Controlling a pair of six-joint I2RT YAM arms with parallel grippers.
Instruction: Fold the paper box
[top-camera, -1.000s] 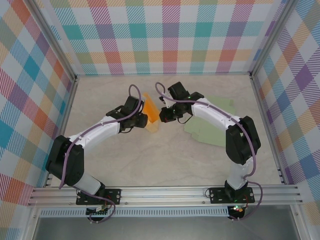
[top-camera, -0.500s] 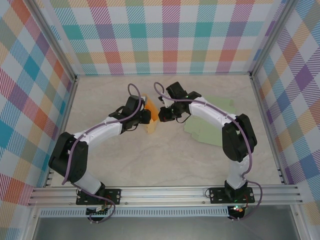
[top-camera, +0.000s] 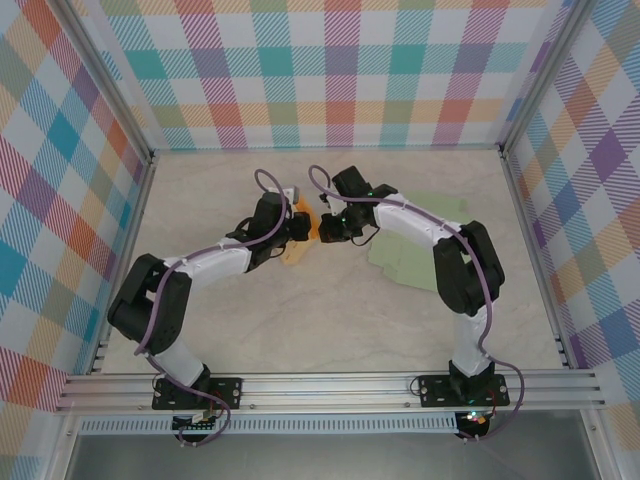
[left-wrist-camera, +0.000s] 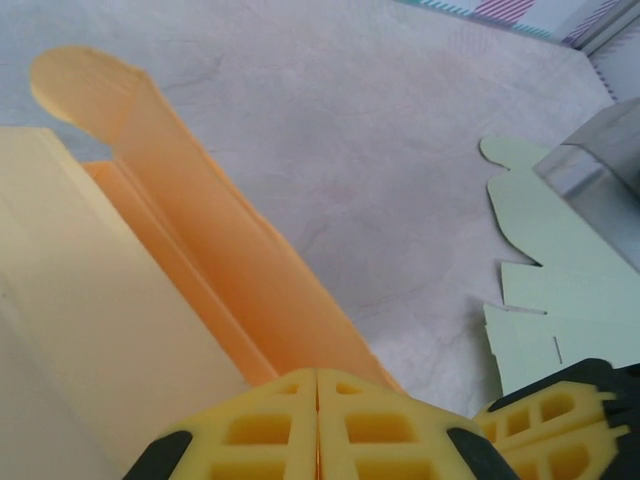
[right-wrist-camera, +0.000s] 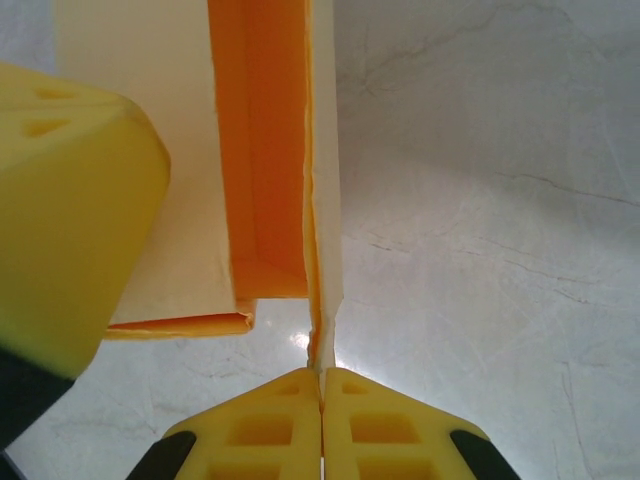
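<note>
From above, we see the two arms reaching in toward each other over the table (top-camera: 300, 330), and the orange paper box (top-camera: 304, 228) sits between their tips, a little left of the middle and toward the back. The left gripper (top-camera: 296, 229) and the right gripper (top-camera: 320, 229) both touch it from opposite sides, but here we cannot make out their fingers. Flat green sheets (top-camera: 420, 255) lie on the table to the right, partly under the right arm. The left wrist camera brings us closer: the left gripper (left-wrist-camera: 318, 400) has its yellow fingers pressed together, with a long orange wall of the box (left-wrist-camera: 230, 260) running down behind them. A pale panel stands to its left, and the green sheets (left-wrist-camera: 560, 290) lie beyond. The right wrist camera shows the box's (right-wrist-camera: 265, 150) open orange inside, which the other views hide. The right gripper (right-wrist-camera: 322, 400) is clamped tight on the thin edge of a side wall, and a finger of the left gripper (right-wrist-camera: 70, 220) rests against the pale outer panel.
</note>
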